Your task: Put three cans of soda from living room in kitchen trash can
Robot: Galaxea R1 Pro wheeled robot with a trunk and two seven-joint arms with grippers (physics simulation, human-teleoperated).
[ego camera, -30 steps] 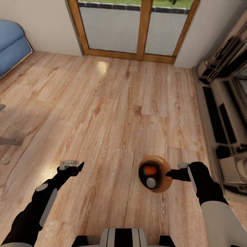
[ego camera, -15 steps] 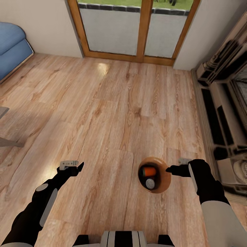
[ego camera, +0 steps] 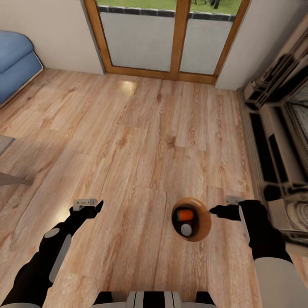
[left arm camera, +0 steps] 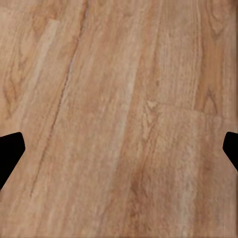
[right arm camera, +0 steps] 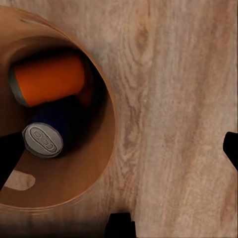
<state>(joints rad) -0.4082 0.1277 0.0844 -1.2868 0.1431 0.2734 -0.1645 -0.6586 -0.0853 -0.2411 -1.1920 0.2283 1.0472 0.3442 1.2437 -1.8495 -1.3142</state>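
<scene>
You had the bin standing on the floor at your right gripper, whose fingers stood wide apart in the wrist view; whether they pinched the rim, I could not tell. Inside lay an orange can and a blue can. Your left gripper was spread and held nothing. Ahead stood the glass doors, a sofa far left, a grey table nearer left, and a fireplace surround close on the right.
</scene>
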